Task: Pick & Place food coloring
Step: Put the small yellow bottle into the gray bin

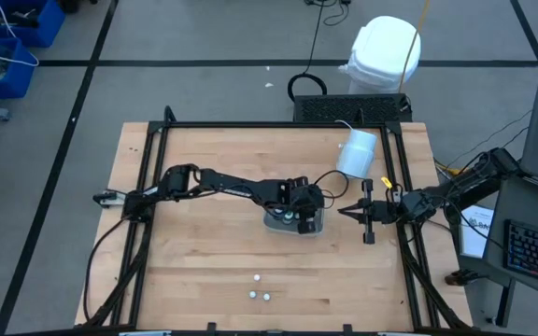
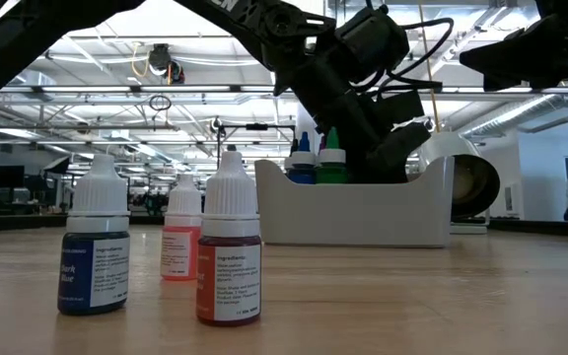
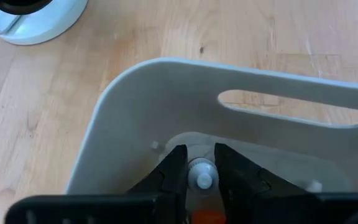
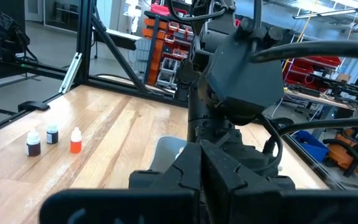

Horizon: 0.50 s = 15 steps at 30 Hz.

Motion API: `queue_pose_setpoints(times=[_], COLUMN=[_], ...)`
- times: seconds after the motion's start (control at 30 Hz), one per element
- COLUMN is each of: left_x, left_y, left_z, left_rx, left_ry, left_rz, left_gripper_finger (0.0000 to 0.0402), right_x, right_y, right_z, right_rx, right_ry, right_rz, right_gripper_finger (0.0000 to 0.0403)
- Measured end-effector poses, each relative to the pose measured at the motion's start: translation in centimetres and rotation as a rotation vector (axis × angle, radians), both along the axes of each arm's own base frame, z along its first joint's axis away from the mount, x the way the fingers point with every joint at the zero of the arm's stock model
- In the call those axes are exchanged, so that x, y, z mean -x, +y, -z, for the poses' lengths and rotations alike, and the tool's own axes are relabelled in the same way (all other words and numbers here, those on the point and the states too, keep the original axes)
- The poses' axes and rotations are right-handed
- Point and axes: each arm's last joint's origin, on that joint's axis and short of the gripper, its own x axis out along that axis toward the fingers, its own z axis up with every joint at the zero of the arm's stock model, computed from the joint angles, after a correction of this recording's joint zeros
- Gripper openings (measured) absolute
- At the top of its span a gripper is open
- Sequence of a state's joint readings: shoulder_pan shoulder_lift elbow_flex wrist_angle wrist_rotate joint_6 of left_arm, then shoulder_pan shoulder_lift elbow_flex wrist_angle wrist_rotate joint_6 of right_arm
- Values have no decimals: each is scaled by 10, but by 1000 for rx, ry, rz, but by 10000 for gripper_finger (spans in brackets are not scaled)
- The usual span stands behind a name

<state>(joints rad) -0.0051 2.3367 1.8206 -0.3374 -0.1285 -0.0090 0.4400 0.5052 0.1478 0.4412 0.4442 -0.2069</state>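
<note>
White-capped food coloring bottle [image 3: 201, 176] stands upright inside the clear tray [image 3: 166, 81], cap pinched between the left gripper [image 3: 199, 171] fingers at a slant from above. Right gripper [image 1: 351, 213], pressed together, waits beside the tray.

Left pincer [image 3: 200, 176] seemingly gripping, right pincer [image 1: 348, 213] closed

Tray mid-table, three bottles loose near the front edge

The tray [image 1: 318, 227] sits at the middle of the table [image 1: 204, 280], with the left gripper [image 3: 199, 177] reaching down inside it, a small bottle [image 3: 201, 175] between its fingers. The right gripper [image 1: 348, 213] waits just right of the tray. The white cylinder [image 1: 357, 153] lies behind, toward the back right. Three bottles [image 1: 259, 292] stand together well in front of the tray.
</note>
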Motion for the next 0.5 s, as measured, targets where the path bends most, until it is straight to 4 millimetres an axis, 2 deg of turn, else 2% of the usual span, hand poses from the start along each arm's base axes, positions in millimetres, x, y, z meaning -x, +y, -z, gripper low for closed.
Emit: queue_pose_setpoints(times=[0.33,0.43,0.5], left_x=[0,-1,-1], left_y=[-1,-6,-14], left_z=[-1,-11,-30], left_rx=[-26,-56,-76], left_ry=[-3,-21,-56], left_rz=[29,70,107], left_gripper_finger=[160,180,188], right_x=[0,0,0], right_y=[0,0,0], right_z=[0,0,1], right_rx=[0,1,3], right_ry=[0,3,6], right_rz=[0,0,0], right_gripper_finger=[0,0,0])
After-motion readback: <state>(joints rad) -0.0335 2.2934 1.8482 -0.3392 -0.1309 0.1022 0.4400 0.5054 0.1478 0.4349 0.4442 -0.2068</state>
